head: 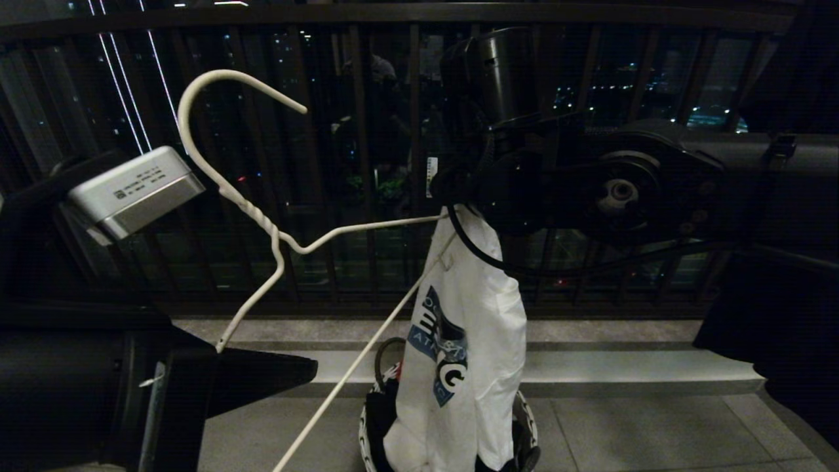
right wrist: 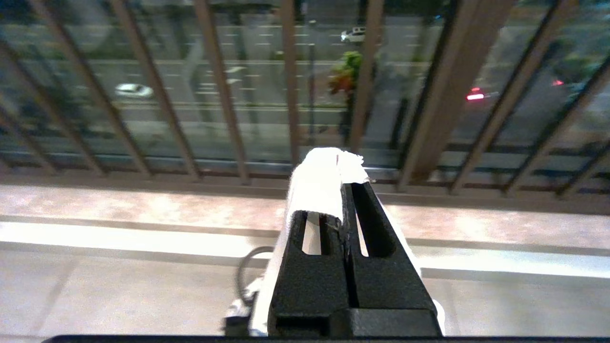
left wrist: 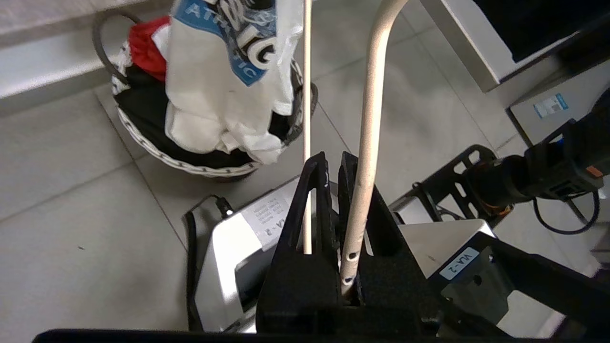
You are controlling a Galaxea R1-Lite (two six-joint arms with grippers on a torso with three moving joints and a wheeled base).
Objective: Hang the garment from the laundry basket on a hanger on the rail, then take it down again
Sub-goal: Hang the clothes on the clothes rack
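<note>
At lower left, the left end effector (left wrist: 333,162) is clamped on the thin white wire hanger (head: 262,216), hook tilted upward. Centre frame, the right end effector (right wrist: 340,190) pinches the white printed T-shirt (head: 472,367), hanging vertically over the small round woven laundry basket (left wrist: 143,138).

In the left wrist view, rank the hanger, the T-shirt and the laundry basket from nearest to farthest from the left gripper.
1. Hanger: clamped in the shut left gripper, so touching it.
2. T-shirt: hanging beyond the fingertips, its lower end drooping into the basket.
3. Laundry basket: on the floor tiles under the shirt; nearly as close as the shirt's hem, so this order is tight.
</note>
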